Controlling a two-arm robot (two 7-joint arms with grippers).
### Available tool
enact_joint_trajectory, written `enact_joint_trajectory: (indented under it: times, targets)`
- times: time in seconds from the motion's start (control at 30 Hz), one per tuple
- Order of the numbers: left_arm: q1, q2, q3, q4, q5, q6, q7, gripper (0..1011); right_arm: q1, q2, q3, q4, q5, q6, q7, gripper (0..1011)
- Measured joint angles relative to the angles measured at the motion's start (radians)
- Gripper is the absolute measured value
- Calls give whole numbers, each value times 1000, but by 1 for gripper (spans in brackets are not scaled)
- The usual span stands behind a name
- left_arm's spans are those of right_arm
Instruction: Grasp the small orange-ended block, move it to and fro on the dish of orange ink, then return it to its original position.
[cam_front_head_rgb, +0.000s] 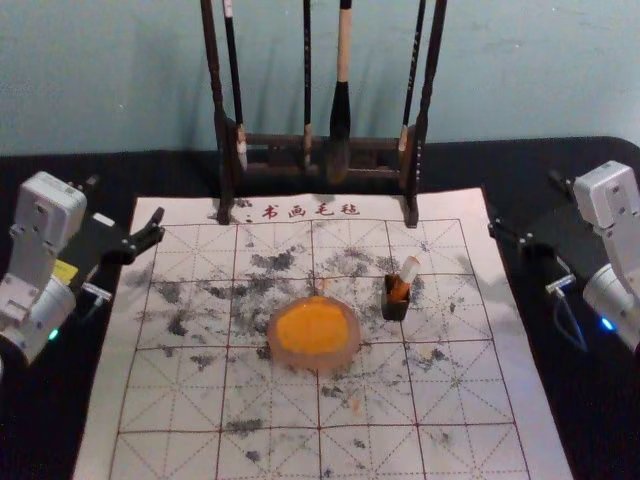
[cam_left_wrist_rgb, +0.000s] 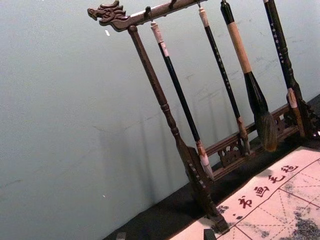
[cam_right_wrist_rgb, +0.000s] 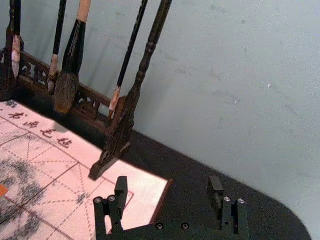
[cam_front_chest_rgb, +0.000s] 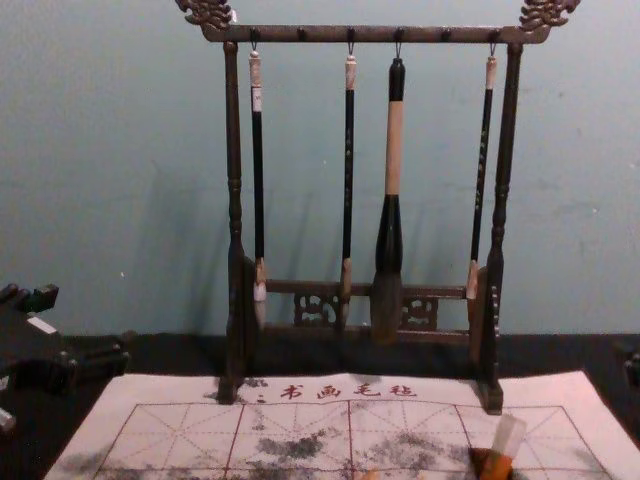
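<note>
As the head view shows it, the small block (cam_front_head_rgb: 405, 279) leans in a little black cup (cam_front_head_rgb: 395, 304), pale end up and orange end down. The dish (cam_front_head_rgb: 312, 361) of orange ink (cam_front_head_rgb: 310, 327) sits beside it on the mat (cam_front_head_rgb: 455, 385). The left gripper (cam_front_head_rgb: 128, 198) is by the mat's left edge, and the right gripper (cam_front_head_rgb: 522, 202) is by its right edge, nearer the block.

In the left wrist view, the left gripper's two tips are wide apart, with nothing between them.

In the right wrist view, the right gripper is wide too, and holds nothing.

In the chest view, the block's pale top pokes up, a good place to pinch. It looks light and stiff, so a soft squeeze should do. The inky end may be wet and slippery, so keep off it. Lift straight, or the cup might tip.
</note>
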Motion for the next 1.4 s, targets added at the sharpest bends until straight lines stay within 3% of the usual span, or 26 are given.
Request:
enact_joint_trajectory:
  times: [0.23,0.4,0.47,0.63,0.8,1.2,1.4]
  targets:
    - [0,0,0,0,0,0,0,1001,-37,-5,26,-64,46,84,37,1000]
    - [0,0,0,0,0,0,0,1001,-77,-5,48,-137,105,163,72,1000]
    - [0,0,0,0,0,0,0,1001,-102,-11,63,-185,152,229,91,1000]
    - [0,0,0,0,0,0,0,1001,-131,-30,82,-245,214,321,114,1000]
    - [0,0,0,0,0,0,0,1001,-145,-57,99,-285,266,395,128,1000]
    - [0,0,0,0,0,0,0,1001,-134,-179,136,-310,383,615,90,1000]
    - [0,0,0,0,0,0,0,1001,-115,-223,141,-287,414,665,64,1000]
